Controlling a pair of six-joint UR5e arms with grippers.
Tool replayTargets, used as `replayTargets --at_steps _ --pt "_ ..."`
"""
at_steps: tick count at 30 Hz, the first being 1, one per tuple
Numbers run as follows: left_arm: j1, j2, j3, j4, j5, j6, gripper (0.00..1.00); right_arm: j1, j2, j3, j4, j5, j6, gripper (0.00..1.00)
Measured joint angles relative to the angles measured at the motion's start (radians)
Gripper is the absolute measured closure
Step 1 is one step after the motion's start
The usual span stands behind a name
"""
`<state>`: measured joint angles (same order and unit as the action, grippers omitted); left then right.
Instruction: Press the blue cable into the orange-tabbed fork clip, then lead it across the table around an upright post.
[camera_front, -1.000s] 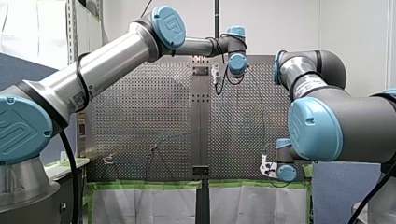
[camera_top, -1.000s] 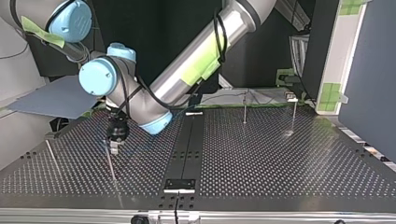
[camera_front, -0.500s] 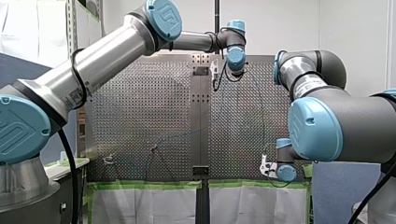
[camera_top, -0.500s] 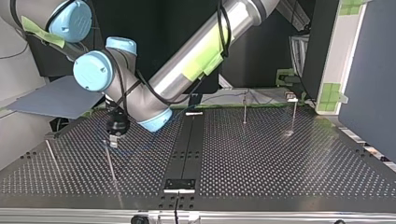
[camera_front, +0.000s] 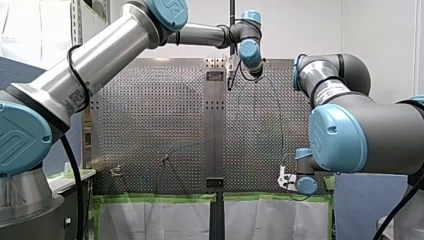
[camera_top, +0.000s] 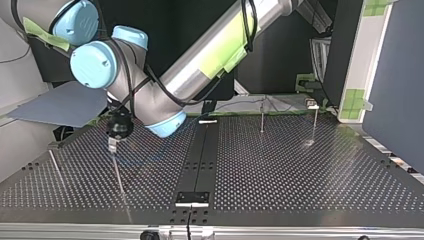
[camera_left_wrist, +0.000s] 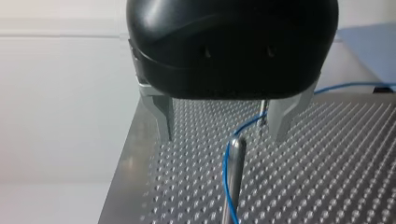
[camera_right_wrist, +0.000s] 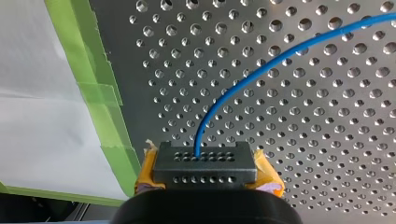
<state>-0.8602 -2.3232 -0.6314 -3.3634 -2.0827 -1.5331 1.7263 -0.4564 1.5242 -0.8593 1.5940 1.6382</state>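
The blue cable (camera_left_wrist: 226, 173) loops around the top of an upright metal post (camera_left_wrist: 237, 154). My left gripper (camera_left_wrist: 223, 133), black with metal fingers (camera_left_wrist: 162, 116), hangs open just above that post with nothing between its fingers. In the top view my left gripper (camera_top: 113, 144) hovers over the post (camera_top: 119, 179) at that view's left. My right gripper (camera_right_wrist: 205, 170) has yellow pads (camera_right_wrist: 147, 172) shut on a black end block (camera_right_wrist: 205, 161), from which the blue cable (camera_right_wrist: 261, 74) runs out over the perforated plate. No orange-tabbed clip can be made out.
Two more upright posts (camera_top: 262, 119) (camera_top: 314, 125) stand at the top view's far right, and another post (camera_top: 56, 169) at its left edge. A black rail (camera_top: 200, 155) runs down the table's middle. Green tape (camera_right_wrist: 100, 93) lines the plate's edge beside my right gripper.
My left arm has lifted, carrying its open gripper up off the post and slightly toward the top view's left. My right arm has not moved.
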Motion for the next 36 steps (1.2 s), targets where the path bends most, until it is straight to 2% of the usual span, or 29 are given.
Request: replayTargets --at_steps 8,36 --pt "-0.001 0.000 0.010 -0.044 0.024 0.002 0.00 0.001 0.000 0.000 0.001 0.000 -0.004 1.00" --pt "0.003 0.000 0.009 -0.054 0.010 -0.014 0.00 0.002 0.000 0.000 0.004 0.000 -0.010 1.00"
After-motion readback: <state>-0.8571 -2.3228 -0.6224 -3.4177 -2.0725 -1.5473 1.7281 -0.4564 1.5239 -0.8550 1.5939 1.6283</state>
